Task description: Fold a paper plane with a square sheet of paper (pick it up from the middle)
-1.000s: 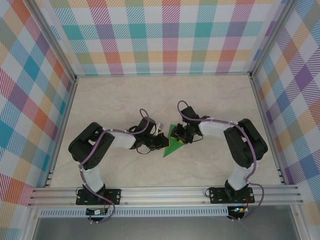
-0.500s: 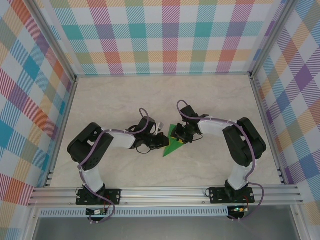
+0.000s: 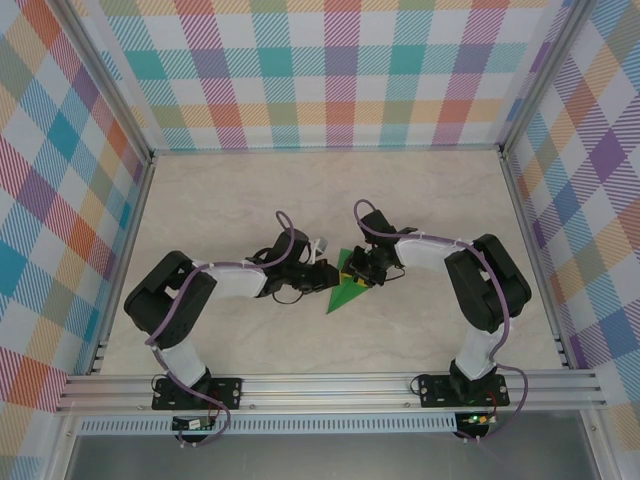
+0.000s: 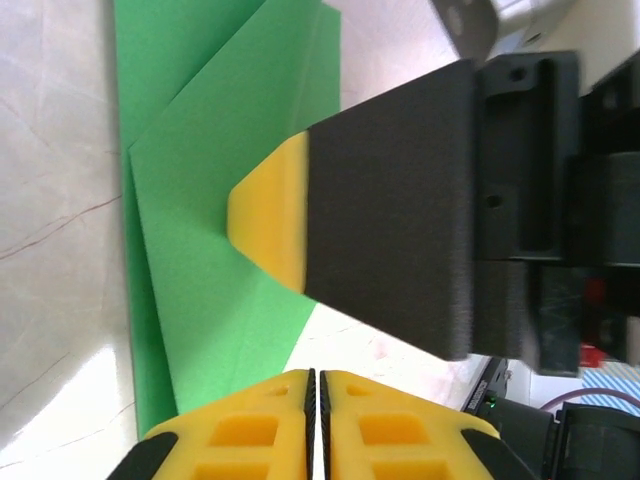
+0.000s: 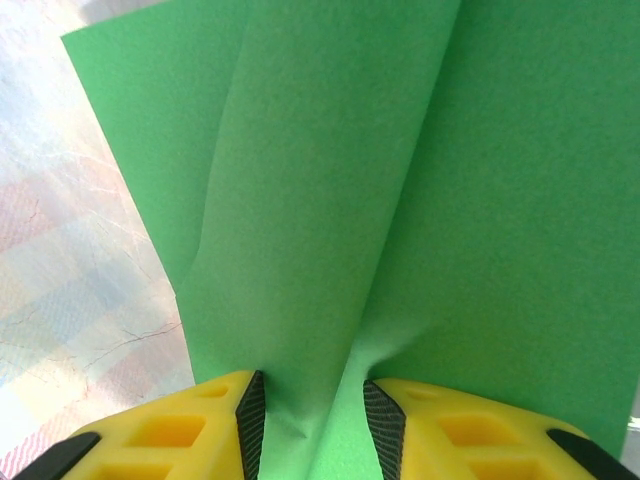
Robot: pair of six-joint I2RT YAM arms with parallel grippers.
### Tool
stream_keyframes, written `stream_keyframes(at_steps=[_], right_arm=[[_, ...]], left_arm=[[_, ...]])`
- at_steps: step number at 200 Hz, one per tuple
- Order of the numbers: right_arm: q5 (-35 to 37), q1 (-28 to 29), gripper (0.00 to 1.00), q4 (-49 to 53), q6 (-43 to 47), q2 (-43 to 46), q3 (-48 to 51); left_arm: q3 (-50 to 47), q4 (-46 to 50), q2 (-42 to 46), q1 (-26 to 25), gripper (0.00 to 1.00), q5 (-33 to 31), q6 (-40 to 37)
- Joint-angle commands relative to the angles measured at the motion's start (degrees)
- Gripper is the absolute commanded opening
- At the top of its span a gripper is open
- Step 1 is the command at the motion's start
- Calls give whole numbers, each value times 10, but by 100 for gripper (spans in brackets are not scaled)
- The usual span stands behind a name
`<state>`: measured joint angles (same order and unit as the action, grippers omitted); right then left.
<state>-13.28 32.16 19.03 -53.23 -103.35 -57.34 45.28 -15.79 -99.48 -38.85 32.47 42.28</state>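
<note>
The folded green paper lies at the middle of the table. The right gripper stands open around a raised ridge of it. The left gripper, fingers pressed together, is at its left edge.

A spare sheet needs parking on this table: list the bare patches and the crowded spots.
Crowded: the centre, where the left gripper and right gripper meet at the green paper. Free: the far half of the table, from them to the back wall; the near strip from the paper to the front rail.

Pale marbled tabletop, pastel plaid walls
</note>
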Motion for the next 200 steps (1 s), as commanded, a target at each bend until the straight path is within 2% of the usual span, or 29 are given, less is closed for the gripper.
stream_keyframes(at_steps=[1, 200], right_arm=[[69, 2, 38, 73, -6, -61, 39], [71, 5, 40, 81, -3, -81, 34]], left_arm=[[16, 1, -23, -9, 11, 13, -2], [28, 51, -54, -11, 7, -15, -22]])
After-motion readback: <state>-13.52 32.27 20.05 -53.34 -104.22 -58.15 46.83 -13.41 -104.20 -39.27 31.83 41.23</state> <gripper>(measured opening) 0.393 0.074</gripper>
